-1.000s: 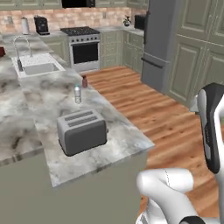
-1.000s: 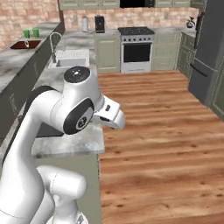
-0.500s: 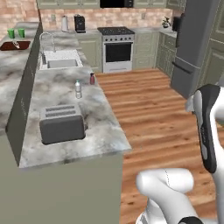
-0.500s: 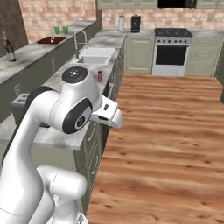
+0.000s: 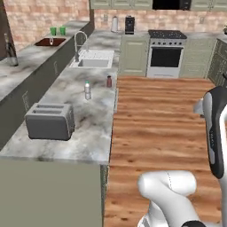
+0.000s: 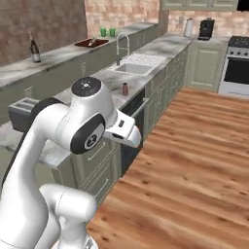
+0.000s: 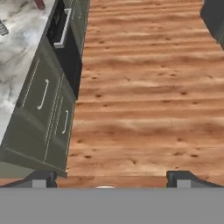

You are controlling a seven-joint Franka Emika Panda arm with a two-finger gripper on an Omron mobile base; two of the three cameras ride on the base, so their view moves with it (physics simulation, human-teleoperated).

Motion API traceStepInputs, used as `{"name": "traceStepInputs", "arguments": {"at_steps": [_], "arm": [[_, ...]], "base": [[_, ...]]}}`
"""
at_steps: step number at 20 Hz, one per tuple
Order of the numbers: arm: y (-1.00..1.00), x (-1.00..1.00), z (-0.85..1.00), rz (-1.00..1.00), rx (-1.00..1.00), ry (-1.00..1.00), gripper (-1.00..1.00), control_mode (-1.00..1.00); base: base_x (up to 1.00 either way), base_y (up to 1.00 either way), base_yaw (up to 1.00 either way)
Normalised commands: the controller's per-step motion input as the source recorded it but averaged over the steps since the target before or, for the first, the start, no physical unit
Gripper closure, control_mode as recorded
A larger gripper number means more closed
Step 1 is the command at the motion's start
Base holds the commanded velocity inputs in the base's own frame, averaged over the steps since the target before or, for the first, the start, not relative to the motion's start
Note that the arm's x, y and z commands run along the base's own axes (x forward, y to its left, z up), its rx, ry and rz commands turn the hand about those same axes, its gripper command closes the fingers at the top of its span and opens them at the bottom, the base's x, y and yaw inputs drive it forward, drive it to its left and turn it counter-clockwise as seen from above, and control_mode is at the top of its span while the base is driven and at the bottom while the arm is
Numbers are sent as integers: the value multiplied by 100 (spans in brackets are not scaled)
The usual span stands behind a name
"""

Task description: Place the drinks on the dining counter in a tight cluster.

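Your robot stood at the end of the lower worktop [image 5: 84, 111] with its claw [image 7: 111, 178] released, the two finger tips spread wide and holding nothing, aimed down at the wooden floor [image 7: 144, 96] beside the dark drawer fronts [image 7: 46, 113].

None of the three drinks had been brought together. The wine bottle [image 5: 10, 51] stood upright on the dining counter [image 5: 31, 62], the raised marble top on the sage-green wall, toward its near end and well apart from the other two. The water bottle [image 5: 87, 90] and the maroon bottle [image 5: 109, 81] both sat on the lower worktop, near each other but not touching, between the toaster [image 5: 49, 120] and the sink [image 5: 92, 60]. From the right base camera, you could see the maroon bottle [image 6: 125, 89] just in front of the sink [image 6: 131, 68] and the wine bottle [image 6: 33, 50] up on the raised counter [image 6: 53, 61].

By this showing, the job had barely begun: only the wine bottle was on the right surface, and the other two remained to be lifted up and set beside it. The arm was not reaching toward either bottle, so you would likely have had to bring the claw over the lower worktop first. The water bottle, slim and clear, looked the easier to tip on approach.
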Motion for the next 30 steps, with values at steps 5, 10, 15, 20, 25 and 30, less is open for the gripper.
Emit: {"name": "traceStepInputs", "arguments": {"at_steps": [5,10,15,20,25,30], "arm": [[0,0,0,0,0,0,-100,100],[0,0,0,0,0,0,-100,100],[0,0,0,0,0,0,-100,100],[0,0,0,0,0,0,-100,100],[0,0,0,0,0,0,-100,100],[0,0,0,0,0,0,-100,100]], "base": [[64,-47,83],[63,-64,78],[1,-100,53],[29,-90,66],[61,-83,69],[-8,-100,42]]}}
